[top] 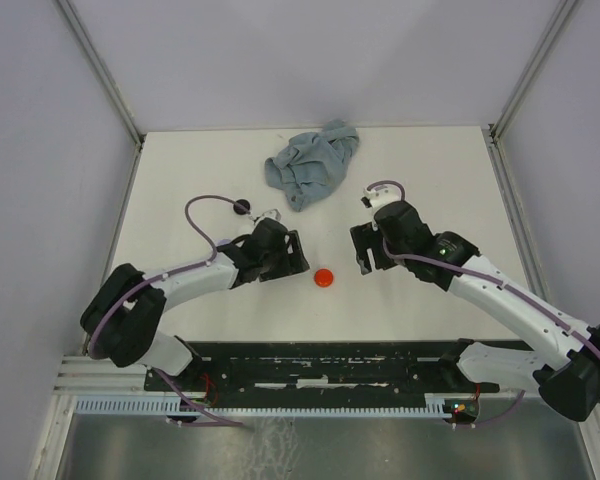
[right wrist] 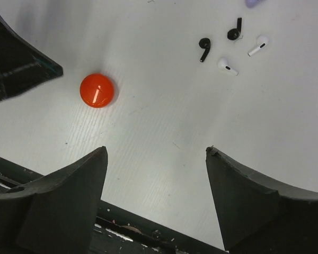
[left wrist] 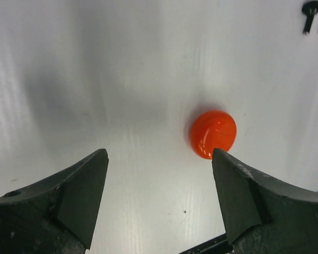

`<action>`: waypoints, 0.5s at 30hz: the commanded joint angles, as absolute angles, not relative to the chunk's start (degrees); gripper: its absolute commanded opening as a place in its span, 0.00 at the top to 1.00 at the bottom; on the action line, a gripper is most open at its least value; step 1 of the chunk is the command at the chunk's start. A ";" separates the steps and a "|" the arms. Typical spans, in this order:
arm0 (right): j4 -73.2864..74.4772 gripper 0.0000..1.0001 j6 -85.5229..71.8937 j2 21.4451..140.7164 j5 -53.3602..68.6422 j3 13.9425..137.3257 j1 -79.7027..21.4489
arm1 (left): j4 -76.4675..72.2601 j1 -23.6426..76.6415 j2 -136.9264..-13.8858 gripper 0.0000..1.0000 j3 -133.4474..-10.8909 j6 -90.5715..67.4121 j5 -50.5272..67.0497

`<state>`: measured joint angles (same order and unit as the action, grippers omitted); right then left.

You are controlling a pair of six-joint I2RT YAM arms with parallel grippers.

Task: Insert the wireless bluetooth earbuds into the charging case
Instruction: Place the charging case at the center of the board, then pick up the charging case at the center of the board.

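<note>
On the white desk (top: 430, 180), seen from above, a round red case (top: 325, 277) lies between the left arm (top: 180, 285) and the right arm (top: 500, 295), touching neither. A crumpled grey-blue cloth (top: 312, 165) sits well behind, and a black item (top: 242, 207) by the left arm is too small to identify.

From the left wrist, the left jaws stand wide and empty, the case just beyond one tip, a black earbud (left wrist: 309, 13) far off.

From the right wrist, the right jaws gape, holding nothing. The left arm's dark jaw juts in beside the case, while two black earbuds (right wrist: 204, 47) and two white earbuds (right wrist: 226, 65) lie loose together, well apart from it.
</note>
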<state>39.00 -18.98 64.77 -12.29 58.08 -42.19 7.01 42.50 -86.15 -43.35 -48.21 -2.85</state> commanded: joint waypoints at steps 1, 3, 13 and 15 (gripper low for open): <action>41.68 0.15 -16.85 65.02 -14.06 62.50 -41.90 | 16.63 37.13 -80.50 0.14 -46.92 -42.31 -9.99; 41.46 0.14 -16.44 65.27 -13.39 62.63 -41.78 | 19.02 34.80 -79.07 0.14 -47.69 -41.13 -11.29; 39.57 0.10 -14.35 66.17 -9.49 62.98 -41.35 | 29.95 24.32 -79.80 0.09 -51.79 -47.31 -18.99; 38.74 0.10 -14.05 66.02 -8.79 62.15 -41.29 | 32.78 23.17 -81.30 0.07 -53.07 -51.46 -21.16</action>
